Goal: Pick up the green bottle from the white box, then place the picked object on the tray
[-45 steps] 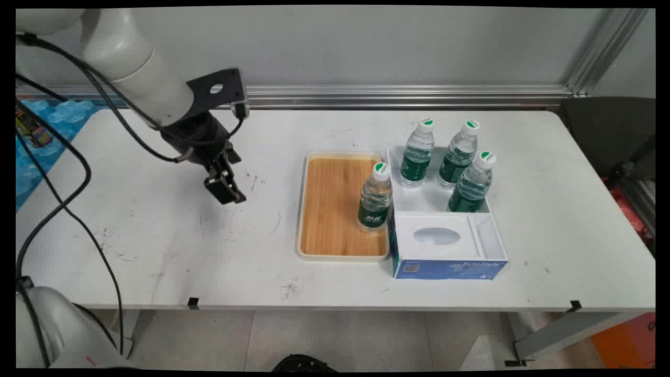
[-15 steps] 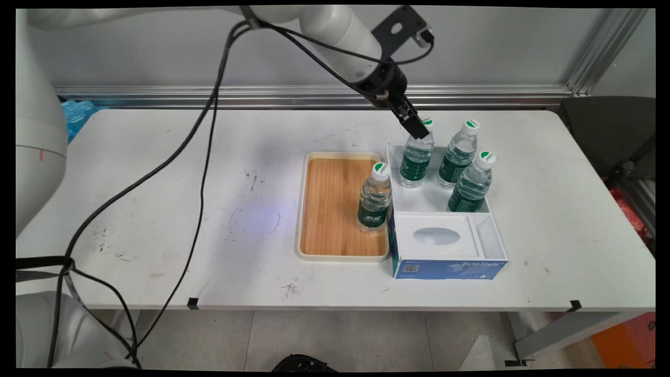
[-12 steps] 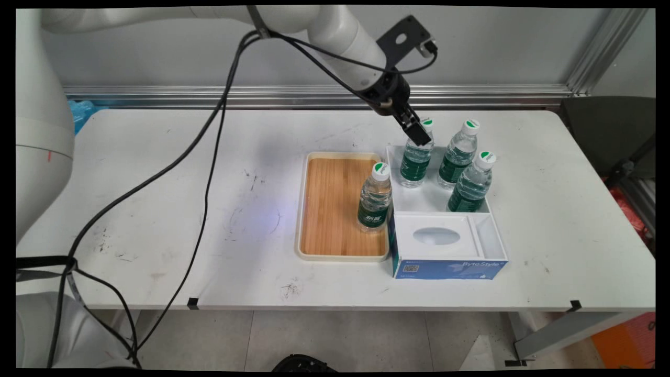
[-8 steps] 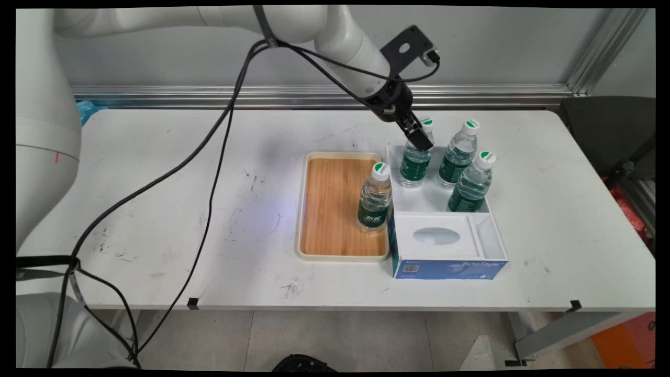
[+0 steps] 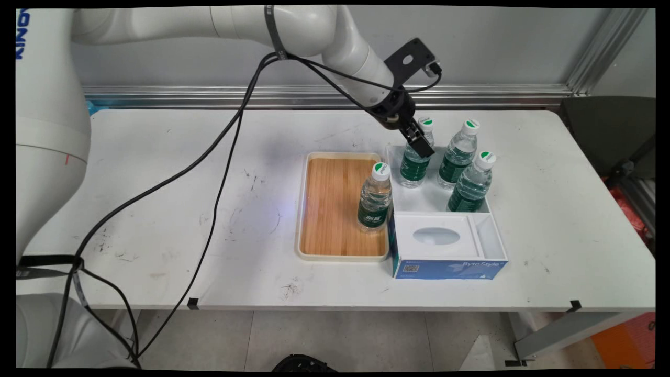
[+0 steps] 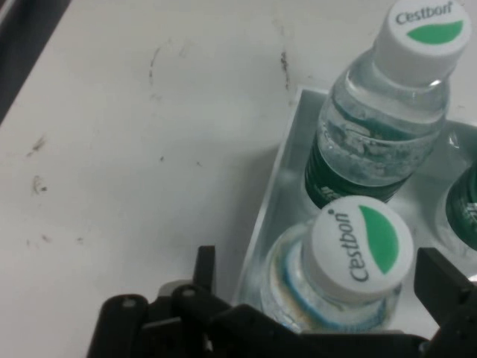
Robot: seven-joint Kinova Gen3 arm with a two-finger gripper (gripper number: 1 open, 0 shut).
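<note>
The fingers [image 6: 440, 280] stand spread, one on each side of the bottle [image 5: 417, 157], its cap [image 6: 360, 246] between them; they probably do not touch it yet. The gripper [image 5: 423, 148] comes down slanted from 10 o'clock. This bottle stands upright in the box [image 5: 445, 246], two bottles at 3 o'clock; the tray [image 5: 335, 204] lies at 8 o'clock.

The arm is built of glossy white rounded tubular links [image 5: 314, 26]. Loose black cables [image 5: 209, 173] are strung along it. A flat black bracket with a round hole [image 5: 410, 56] is mounted just behind the black two-finger hand [image 5: 422, 147], whose linkage is matte black.
</note>
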